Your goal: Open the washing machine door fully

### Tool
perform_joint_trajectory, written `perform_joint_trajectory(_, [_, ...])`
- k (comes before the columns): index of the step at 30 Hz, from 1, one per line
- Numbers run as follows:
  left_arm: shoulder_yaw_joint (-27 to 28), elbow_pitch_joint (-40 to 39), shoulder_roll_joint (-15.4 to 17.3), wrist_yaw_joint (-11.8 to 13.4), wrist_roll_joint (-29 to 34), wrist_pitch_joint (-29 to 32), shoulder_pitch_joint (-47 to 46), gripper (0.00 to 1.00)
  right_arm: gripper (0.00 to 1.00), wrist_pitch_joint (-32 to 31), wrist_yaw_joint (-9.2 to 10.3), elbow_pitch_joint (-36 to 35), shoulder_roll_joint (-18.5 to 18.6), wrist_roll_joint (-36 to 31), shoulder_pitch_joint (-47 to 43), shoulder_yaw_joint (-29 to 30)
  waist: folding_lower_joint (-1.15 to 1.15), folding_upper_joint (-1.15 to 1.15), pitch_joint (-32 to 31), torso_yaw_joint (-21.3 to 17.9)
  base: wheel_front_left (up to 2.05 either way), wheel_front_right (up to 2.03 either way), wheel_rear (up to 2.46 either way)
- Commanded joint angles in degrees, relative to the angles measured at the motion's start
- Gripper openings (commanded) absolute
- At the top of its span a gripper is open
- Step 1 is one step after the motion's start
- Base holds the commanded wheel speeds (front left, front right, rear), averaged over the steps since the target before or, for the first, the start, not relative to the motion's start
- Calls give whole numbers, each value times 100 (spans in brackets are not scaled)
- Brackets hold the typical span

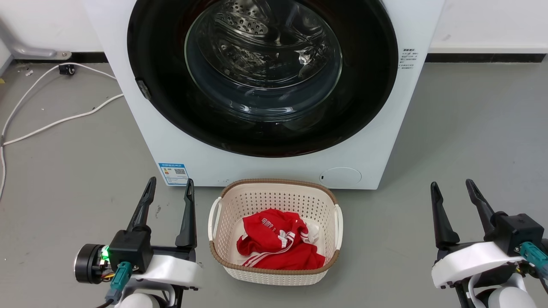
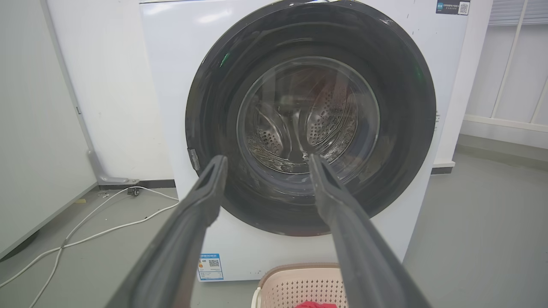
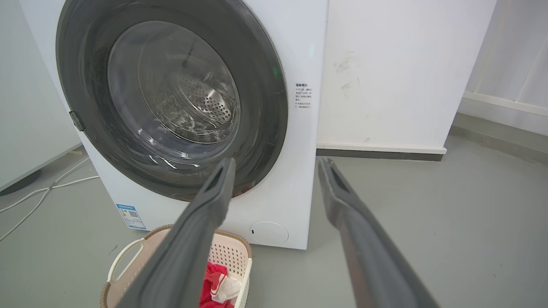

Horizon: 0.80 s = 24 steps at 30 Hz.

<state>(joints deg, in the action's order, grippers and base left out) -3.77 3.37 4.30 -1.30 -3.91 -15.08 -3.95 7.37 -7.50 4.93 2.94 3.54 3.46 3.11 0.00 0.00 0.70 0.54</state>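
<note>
The washing machine [image 1: 180, 141] is a white front-loader straight ahead of me. Its door [image 1: 368, 85], a glossy black disc with a clear glass bowl [image 1: 263, 64] at its centre, lies flat against the front, closed. A small latch tab [image 1: 142, 87] sits on the door's left rim. My left gripper [image 1: 169, 183] hovers open at the lower left, well short of the machine. Open too, my right gripper [image 1: 453, 185] is at the lower right. In the wrist views, the door [image 2: 205, 119] [image 3: 81, 55] faces each open gripper [image 2: 267, 161] [image 3: 276, 163] from a distance.
A cream laundry basket [image 1: 222, 239] holding a red garment [image 1: 278, 246] stands on the grey floor right before the machine, between my grippers. White cables [image 1: 55, 122] trail across the floor at the left. A white wall [image 3: 385, 72] stands to the machine's right.
</note>
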Motion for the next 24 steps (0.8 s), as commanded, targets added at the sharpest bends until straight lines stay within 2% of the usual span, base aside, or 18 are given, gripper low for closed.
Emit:
perform_joint_trajectory(1, [6, 16, -23, -6, -32, -14, 54, 100, 100, 32, 2, 10, -11, 14, 60, 7, 0, 0, -1, 1, 0, 0, 0])
perform_joint_trajectory(10, [42, 53, -67, -49, 0, -14, 63, 100, 100, 26, 2, 72, -11, 58, 79, 38, 0, 0, 3, 3, 0, 0, 0])
perform_joint_trajectory(11, [45, 52, -70, -52, 8, -14, 64, 100, 94, 8, 2, 83, -11, 90, 77, 40, 0, 0, 7, 3, 0, 0, 0])
perform_joint_trajectory(12, [45, 52, -72, -53, 9, -14, 63, 100, 49, -2, 2, 90, -11, 113, 77, 38, 0, 0, 11, 5, 0, 0, 0])
perform_joint_trajectory(13, [44, 54, -75, -59, 11, -14, 63, 100, 36, 6, 2, 95, -11, 142, 77, 43, 0, 0, 12, 8, 0, 0, 0])
perform_joint_trajectory(14, [46, 57, -79, -52, 9, -14, 61, 100, 14, 7, 2, 100, -11, 156, 77, 46, 0, 0, 14, 10, 0, 0, 0])
perform_joint_trajectory(15, [50, 59, -82, -53, 15, -14, 59, 100, 0, 10, 2, 107, -11, 188, 77, 55, 0, 0, 18, 11, 0, 0, 0])
perform_joint_trajectory(20, [76, 71, -96, -81, 26, -14, 56, 100, 0, 87, 2, 148, -11, 547, 88, 87, 0, 0, 18, 10, 0, 0, 0])
perform_joint_trajectory(22, [80, 75, -100, -90, 26, -14, 63, 100, 0, 155, 2, 220, -11, 1200, 98, 79, 0, 0, 9, 16, 0, 0, 0])
perform_joint_trajectory(24, [79, 79, -104, -97, 24, -14, 60, 100, 0, 283, 2, 310, -11, 2142, 134, 53, 0, 0, 1, 26, 0, 0, 0])
